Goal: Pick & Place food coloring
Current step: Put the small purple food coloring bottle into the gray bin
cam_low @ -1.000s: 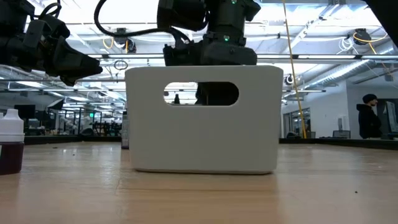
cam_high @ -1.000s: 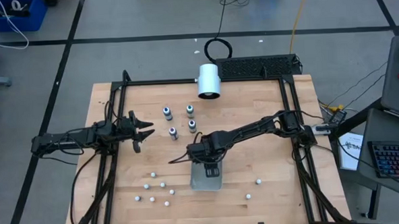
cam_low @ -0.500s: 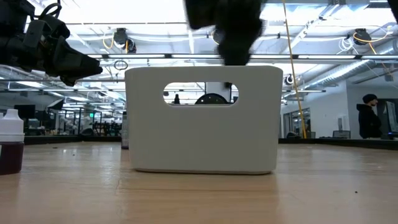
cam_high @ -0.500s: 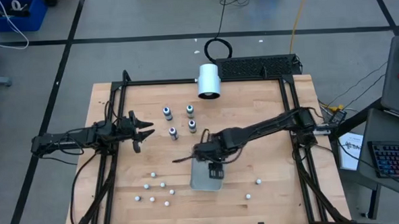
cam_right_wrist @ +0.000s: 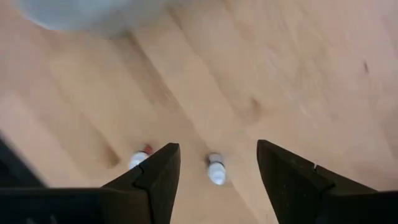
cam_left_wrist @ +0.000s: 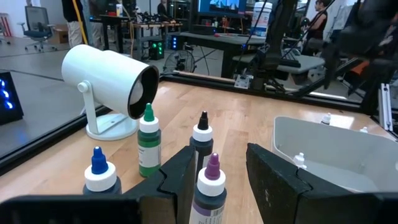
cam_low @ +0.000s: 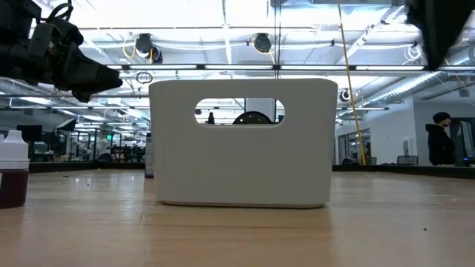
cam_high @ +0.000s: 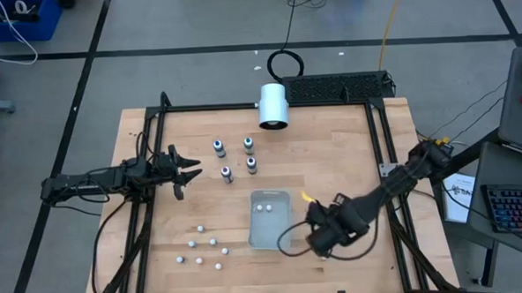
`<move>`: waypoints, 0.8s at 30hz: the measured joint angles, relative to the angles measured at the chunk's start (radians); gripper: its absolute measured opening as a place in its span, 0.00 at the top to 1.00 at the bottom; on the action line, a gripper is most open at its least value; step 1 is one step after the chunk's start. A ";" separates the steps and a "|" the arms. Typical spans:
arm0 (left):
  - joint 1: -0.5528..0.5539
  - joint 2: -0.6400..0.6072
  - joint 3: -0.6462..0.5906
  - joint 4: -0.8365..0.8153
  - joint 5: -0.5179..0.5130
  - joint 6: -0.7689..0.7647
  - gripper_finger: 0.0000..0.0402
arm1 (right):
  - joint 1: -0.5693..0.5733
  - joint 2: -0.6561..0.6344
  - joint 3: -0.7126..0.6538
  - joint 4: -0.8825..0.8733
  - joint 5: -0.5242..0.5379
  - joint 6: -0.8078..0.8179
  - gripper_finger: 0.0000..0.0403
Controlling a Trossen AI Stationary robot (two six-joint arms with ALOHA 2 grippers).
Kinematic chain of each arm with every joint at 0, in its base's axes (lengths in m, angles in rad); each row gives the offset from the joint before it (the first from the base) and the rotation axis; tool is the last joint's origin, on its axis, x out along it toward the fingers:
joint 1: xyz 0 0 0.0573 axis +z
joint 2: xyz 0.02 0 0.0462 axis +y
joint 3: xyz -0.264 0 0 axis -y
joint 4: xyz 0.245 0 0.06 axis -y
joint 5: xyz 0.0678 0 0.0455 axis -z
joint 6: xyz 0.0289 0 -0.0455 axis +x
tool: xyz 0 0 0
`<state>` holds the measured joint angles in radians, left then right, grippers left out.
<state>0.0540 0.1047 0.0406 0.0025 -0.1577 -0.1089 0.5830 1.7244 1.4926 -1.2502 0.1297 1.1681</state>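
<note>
Swung right gripper (cam_high: 322, 241) off the bin (cam_high: 256, 238) toward its right side, jaws spread, empty; kept left gripper (cam_high: 185, 174) parted, idle beside four food coloring bottles (cam_high: 226, 174), standing unpicked near the lamp (cam_high: 272, 105)

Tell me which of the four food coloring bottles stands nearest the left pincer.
The purple-capped bottle, right in front of the left pincer and lined up with the gap between its fingers. The blue-capped, green-capped and dark-capped bottles stand farther off.
</note>
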 joint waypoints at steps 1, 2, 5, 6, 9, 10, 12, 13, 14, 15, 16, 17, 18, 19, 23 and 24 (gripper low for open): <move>0.000 0.000 0.000 0.000 0.000 0.000 0.63 | 0.012 -0.010 -0.037 0.024 -0.003 0.034 0.50; 0.000 0.000 0.000 0.000 0.000 0.000 0.63 | 0.023 -0.018 -0.071 0.046 -0.011 0.065 0.50; 0.000 0.000 0.000 0.000 0.000 0.000 0.63 | 0.045 -0.036 -0.154 0.083 -0.056 0.123 0.50; 0.000 0.000 0.000 0.000 0.000 0.000 0.63 | 0.050 -0.038 -0.174 0.093 -0.061 0.139 0.50; 0.000 0.000 0.000 0.000 0.000 0.000 0.63 | 0.055 -0.038 -0.222 0.136 -0.090 0.162 0.50; 0.000 0.000 0.000 0.000 0.000 0.000 0.63 | 0.056 -0.038 -0.238 0.159 -0.104 0.165 0.50; 0.000 0.000 0.000 0.000 0.000 0.000 0.63 | 0.056 -0.038 -0.266 0.209 -0.112 0.174 0.50; 0.000 0.000 0.000 0.000 0.000 0.000 0.63 | 0.057 -0.038 -0.280 0.236 -0.126 0.174 0.50; 0.000 0.000 0.000 0.000 0.000 0.000 0.63 | 0.056 -0.038 -0.294 0.260 -0.138 0.175 0.50; 0.000 0.000 0.000 0.001 0.000 0.000 0.63 | 0.056 -0.038 -0.308 0.285 -0.147 0.177 0.50; 0.000 0.000 0.000 0.000 0.000 0.000 0.63 | 0.056 -0.038 -0.323 0.304 -0.158 0.181 0.50; 0.000 0.000 0.000 0.000 0.000 0.000 0.63 | 0.056 -0.038 -0.336 0.318 -0.161 0.182 0.50; 0.000 0.000 0.000 0.001 0.000 0.000 0.63 | 0.056 -0.038 -0.345 0.326 -0.161 0.182 0.50; 0.000 0.000 0.000 0.000 0.000 0.000 0.63 | 0.056 -0.038 -0.354 0.329 -0.161 0.183 0.50; 0.000 0.000 0.000 0.001 0.000 0.000 0.63 | 0.053 -0.038 -0.371 0.333 -0.160 0.182 0.52; 0.000 0.000 0.000 0.001 0.000 0.000 0.63 | 0.052 -0.038 -0.373 0.334 -0.160 0.183 0.52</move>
<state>0.0540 0.1043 0.0403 0.0032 -0.1577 -0.1089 0.6350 1.6863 1.1197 -0.9164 -0.0307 1.3507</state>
